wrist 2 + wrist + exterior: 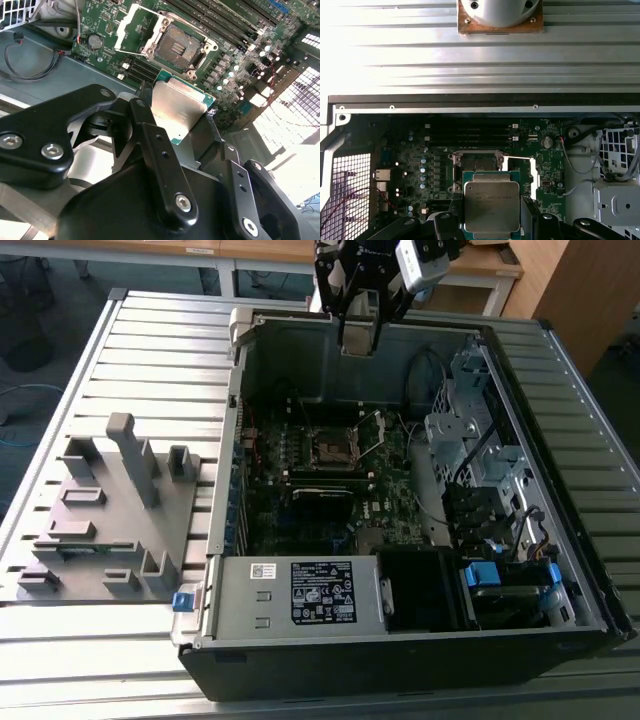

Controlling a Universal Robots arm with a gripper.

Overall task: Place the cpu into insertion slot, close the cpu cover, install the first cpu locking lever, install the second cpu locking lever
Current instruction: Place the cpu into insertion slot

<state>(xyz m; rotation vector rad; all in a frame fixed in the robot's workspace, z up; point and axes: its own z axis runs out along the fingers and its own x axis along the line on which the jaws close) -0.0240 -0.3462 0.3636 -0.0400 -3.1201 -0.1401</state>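
The hand (179,112) is glossy black (silver hex screws (183,202) at pivots).

An open computer case (380,665) rests on a slatted table (160,350) beside, seemingly, a grey fixture (110,530).

The dull silver-grey flat square metal cpu (491,204) is showing green edging. Green circuit board (107,60) is surrounding the dark-centred, silvery-rimmed square insertion slot (330,448); a small blue plastic tab (182,601) is showing at a corner of the case.
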